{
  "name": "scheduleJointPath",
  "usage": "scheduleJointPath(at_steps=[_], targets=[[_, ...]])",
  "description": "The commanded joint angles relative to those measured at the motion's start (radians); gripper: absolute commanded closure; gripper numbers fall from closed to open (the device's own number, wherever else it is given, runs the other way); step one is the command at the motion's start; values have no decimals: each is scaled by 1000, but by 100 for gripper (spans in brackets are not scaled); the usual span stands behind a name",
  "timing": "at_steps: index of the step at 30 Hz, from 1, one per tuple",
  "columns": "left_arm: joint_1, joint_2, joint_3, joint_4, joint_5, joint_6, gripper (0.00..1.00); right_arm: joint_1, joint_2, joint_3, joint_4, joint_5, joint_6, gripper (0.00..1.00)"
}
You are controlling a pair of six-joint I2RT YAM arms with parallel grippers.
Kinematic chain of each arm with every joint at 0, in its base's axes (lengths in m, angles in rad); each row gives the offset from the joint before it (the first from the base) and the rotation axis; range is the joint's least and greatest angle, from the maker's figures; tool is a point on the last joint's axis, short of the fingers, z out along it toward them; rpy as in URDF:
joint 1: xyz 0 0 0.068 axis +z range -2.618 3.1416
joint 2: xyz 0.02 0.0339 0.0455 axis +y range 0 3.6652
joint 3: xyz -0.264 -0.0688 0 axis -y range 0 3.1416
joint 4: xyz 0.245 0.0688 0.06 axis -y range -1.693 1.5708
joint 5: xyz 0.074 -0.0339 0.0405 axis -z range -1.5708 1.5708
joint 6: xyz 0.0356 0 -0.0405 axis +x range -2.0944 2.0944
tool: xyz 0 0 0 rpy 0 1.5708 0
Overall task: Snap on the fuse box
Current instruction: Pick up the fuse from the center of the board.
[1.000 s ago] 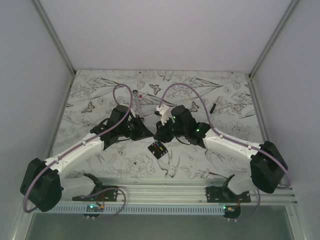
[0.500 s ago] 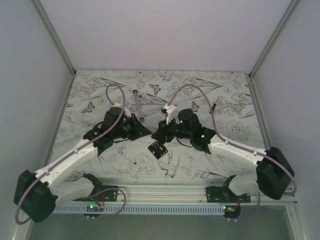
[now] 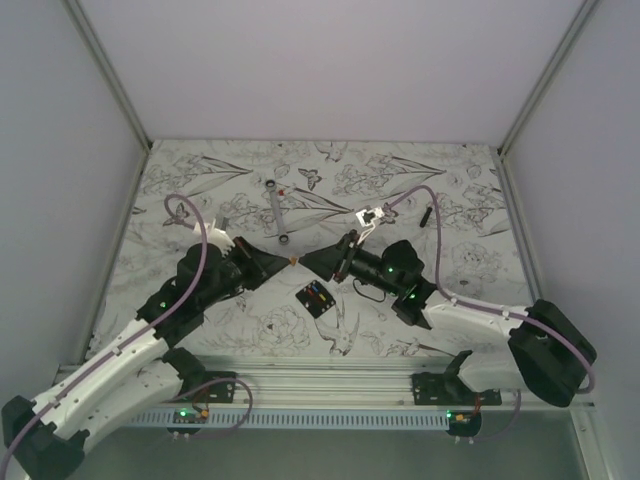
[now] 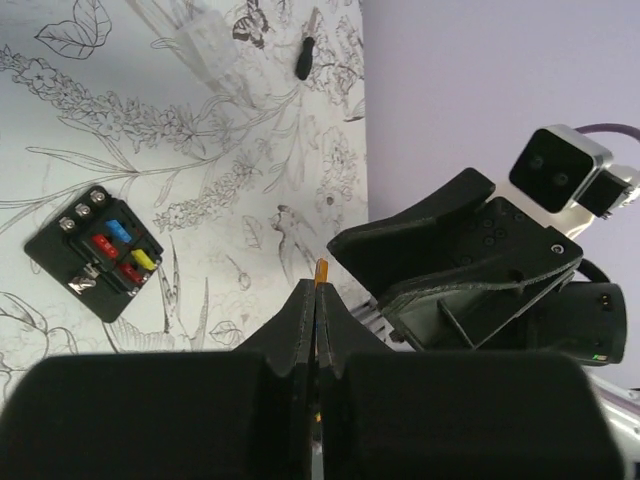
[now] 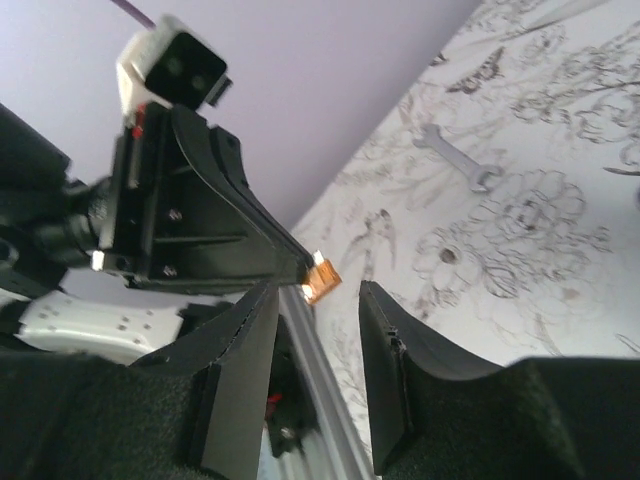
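**Item 1. Fuse box** [image 3: 318, 298]. A small black plastic block lying flat on the floral-printed table [image 3: 250, 335], face up and turned at an angle. It sits nearest the arm bases, just below the point where the two grippers meet, and nothing touches it. Red, blue and yellow fuses are seated in its face.
- Handling, as a judgement: light, rigid and smooth-sided, so it is likely to skid on the cloth when pressed from above.
- Best hold: across the two long side walls, keeping clear of the fuse tops and the small terminals at one end.
- It should be steadied before anything is pushed home.

**Item 2. Left gripper** [image 4: 316, 288]. It hangs above the table with its fingers clenched on a small orange piece [image 5: 322, 278], apparently a blade fuse. Only the tip shows past the jaws.

**Item 3. Right gripper** [image 5: 318, 297]. It is tip to tip with the left, its jaws parted and holding nothing. The orange piece sits just beyond the gap.

**Item 4. Wrench** [image 3: 277, 212]. Long and silver, lying on the table farther back, well apart from the box.

**Item 5. Black stick** [image 3: 427, 214]. A thin piece at far right, also well apart.

**Obstructions.** Nothing lies around the box. Only the two gripper noses, crowded together above it, narrow the way down.
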Motion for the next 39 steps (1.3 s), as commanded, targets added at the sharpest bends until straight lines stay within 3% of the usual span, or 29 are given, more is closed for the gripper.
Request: scheduleJointPath(at_steps=[1,15,24,39], targets=[[-32,-42,-26,50,-93,-66,100,35,38,11,247,49,133,57],[-56,-118,-35,74,-151,-113,100,73,136,-24,380,175,288,67],[-59,-115,-32,82,-152,-126,100,90,173,10,410,140,295,69],[-78,-99,-31,106,-149,-130,100,94,225,32,507,126,340,84]])
